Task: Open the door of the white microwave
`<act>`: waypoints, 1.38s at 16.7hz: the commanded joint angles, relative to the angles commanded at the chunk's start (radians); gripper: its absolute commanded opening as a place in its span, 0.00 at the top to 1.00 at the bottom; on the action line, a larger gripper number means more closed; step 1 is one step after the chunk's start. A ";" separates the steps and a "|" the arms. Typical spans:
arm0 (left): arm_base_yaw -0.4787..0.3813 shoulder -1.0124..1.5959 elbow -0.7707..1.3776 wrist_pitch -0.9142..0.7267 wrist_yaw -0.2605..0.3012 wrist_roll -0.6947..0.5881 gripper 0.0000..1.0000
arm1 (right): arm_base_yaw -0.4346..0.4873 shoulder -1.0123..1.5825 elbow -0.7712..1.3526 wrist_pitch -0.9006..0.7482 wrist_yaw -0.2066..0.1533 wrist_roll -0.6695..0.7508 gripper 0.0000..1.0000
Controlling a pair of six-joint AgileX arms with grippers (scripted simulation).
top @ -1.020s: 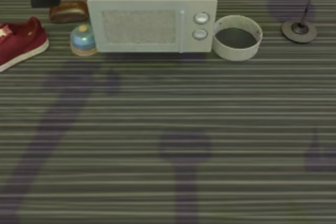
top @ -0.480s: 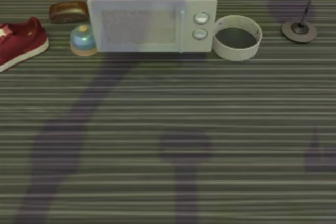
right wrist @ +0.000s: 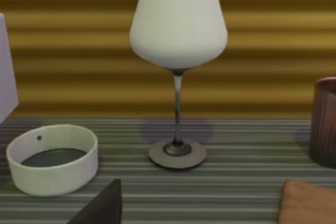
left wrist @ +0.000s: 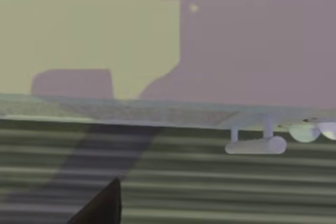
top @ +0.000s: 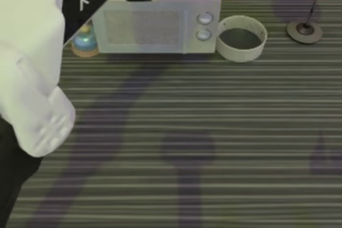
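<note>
**Left arm reaches over the closed microwave**

The table [top: 224, 132] wears a cloth of thin grey and olive stripes, crossed by soft arm shadows; behind it runs a wall of yellow-brown horizontal bands [right wrist: 262, 35]. The left arm [top: 32, 62], white with a black lettered band, fills the top view's left side and stretches over the white microwave [top: 160, 25] at the table's far edge. Its pincer is hidden, so I cannot tell how its fingers stand. The door [top: 144, 28] sits flush, shut, its handle [left wrist: 256, 145] beside the two knobs [top: 204, 26]. Right of the microwave stands a white ring bowl [top: 240, 38], then a white-shaded lamp [right wrist: 178, 24]. A small blue bell [top: 84, 41] sits left. The right arm is out of sight.
</note>
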 joint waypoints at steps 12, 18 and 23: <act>0.018 0.063 -0.036 0.075 0.003 0.017 0.00 | 0.000 0.000 0.000 0.000 0.000 0.000 0.00; 0.047 0.113 -0.115 0.213 0.016 0.045 0.00 | 0.000 0.000 0.000 0.000 0.000 0.000 0.00; 0.047 0.113 -0.115 0.214 0.016 0.045 0.15 | 0.000 0.000 0.000 0.000 0.000 0.000 0.00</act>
